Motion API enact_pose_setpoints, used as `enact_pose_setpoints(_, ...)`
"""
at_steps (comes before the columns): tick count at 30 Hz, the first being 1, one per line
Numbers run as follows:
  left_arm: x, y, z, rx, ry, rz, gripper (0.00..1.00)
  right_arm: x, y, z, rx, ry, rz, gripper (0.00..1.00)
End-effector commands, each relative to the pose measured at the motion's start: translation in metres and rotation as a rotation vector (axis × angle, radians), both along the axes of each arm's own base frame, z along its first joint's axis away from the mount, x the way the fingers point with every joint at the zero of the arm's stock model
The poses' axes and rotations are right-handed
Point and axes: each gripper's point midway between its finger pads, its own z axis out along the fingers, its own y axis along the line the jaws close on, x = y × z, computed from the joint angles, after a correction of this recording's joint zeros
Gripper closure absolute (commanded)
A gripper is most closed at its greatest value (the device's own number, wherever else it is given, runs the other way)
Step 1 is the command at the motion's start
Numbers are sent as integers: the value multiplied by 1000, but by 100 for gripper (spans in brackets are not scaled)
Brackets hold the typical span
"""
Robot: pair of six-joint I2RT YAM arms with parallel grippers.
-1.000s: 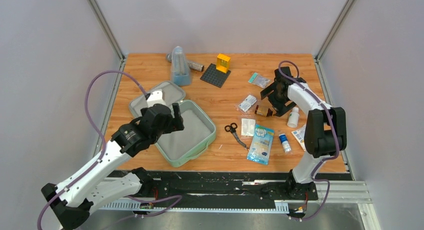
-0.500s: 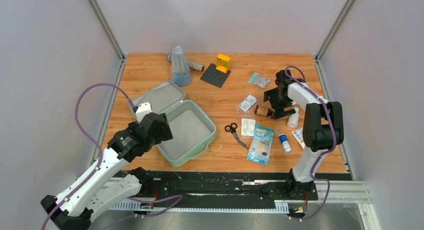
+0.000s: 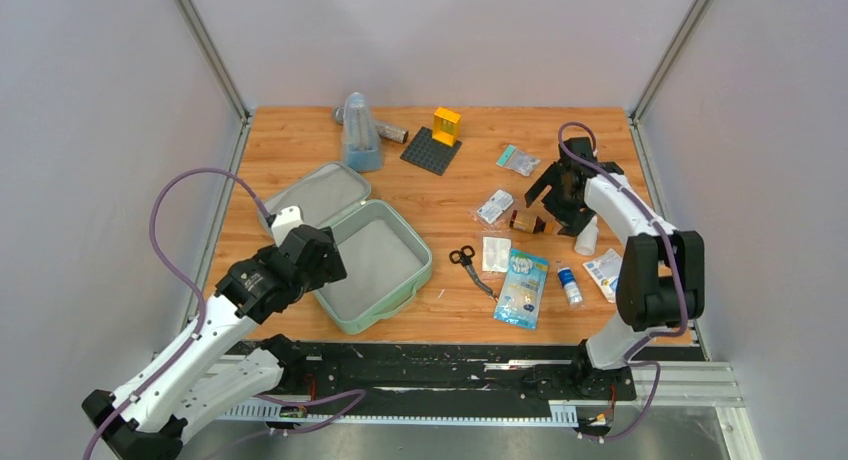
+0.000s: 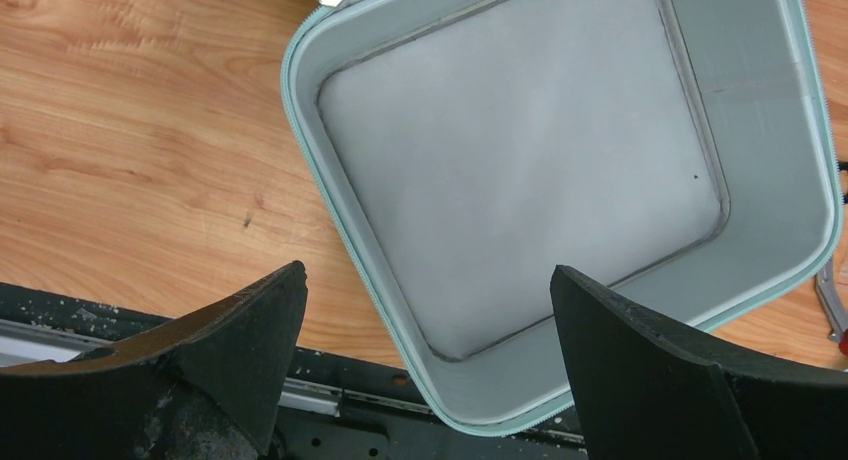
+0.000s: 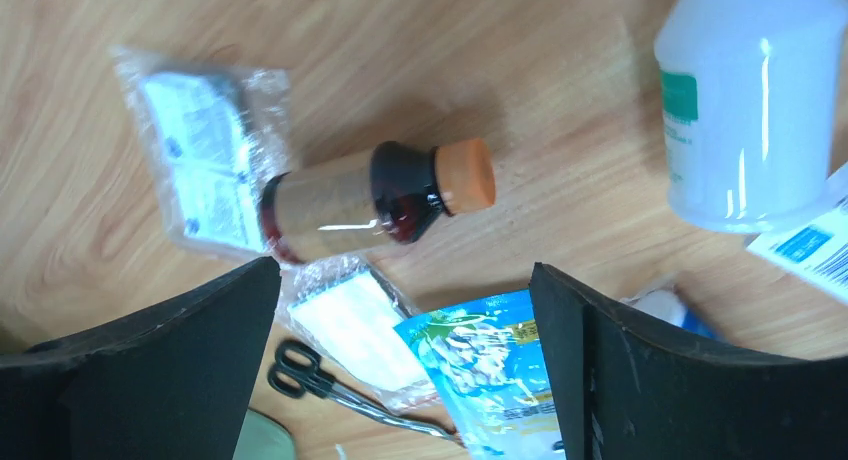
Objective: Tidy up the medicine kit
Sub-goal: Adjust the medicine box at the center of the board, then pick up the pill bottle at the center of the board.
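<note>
Mint-green plastic: kit (image 3: 412,285) on the left half of the wood table (image 3: 590,130), opened flat. Long axis on a diagonal, from tray (image 4: 800,180) at near right to lid (image 3: 320,195) at far left, the two touching. Tray interior plain grey lining. Above its near-left corner, left gripper (image 4: 428,275), jaws spread wide, holding nothing. Well apart, on the right side, right gripper (image 5: 402,268) above a brown bottle (image 5: 340,200), jaws likewise wide and empty. Bottle on its side, orange cap (image 5: 468,175) toward a white bottle (image 5: 750,100), base touching a clear packet (image 5: 200,160). Between kit and bottles, scissors (image 3: 465,260) and a blue pouch (image 3: 522,288).
</note>
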Motion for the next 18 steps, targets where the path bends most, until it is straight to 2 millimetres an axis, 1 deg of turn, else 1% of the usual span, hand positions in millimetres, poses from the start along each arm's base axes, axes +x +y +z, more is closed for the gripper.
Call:
enact_pose_setpoints(1, 4, -4, 9, -57, -18, 47, 0, 26, -1, 52, -156, -252, 434, 0)
enact_pose_setpoints(3, 3, -5, 8, -61, -15, 52, 0, 36, -3, 61, -243, -323, 578, 0)
enact_pose_setpoints(4, 3, -5, 8, -62, -15, 54, 0, 39, -1, 63, -294, -360, 675, 0)
enact_pose_setpoints(5, 3, -4, 8, -61, -13, 56, 0, 40, 6, 63, -317, -398, 791, 0)
enact_pose_setpoints(6, 3, -4, 8, -63, -11, 59, 0, 37, 15, 62, -333, -429, 930, 0)
enact_pose_setpoints(8, 2, -4, 8, -65, -7, 63, 0, 33, 29, 56, -332, -480, 1123, 0)
enact_pose_setpoints(10, 1, -4, 8, -70, -2, 71, 0, 30, 40, 44, -325, -507, 1306, 1)
enact_pose_setpoints(12, -1, -2, 7, -68, 7, 81, 0, 29, 43, 26, -322, -491, 1425, 2)
enact_pose_setpoints(15, -6, 1, 3, -64, 30, 97, 0, 35, 41, 7, -339, -456, 1517, 4)
enact_pose_setpoints(18, -9, 1, -4, -68, 49, 108, 0, 39, 38, -5, -360, -429, 1576, 6)
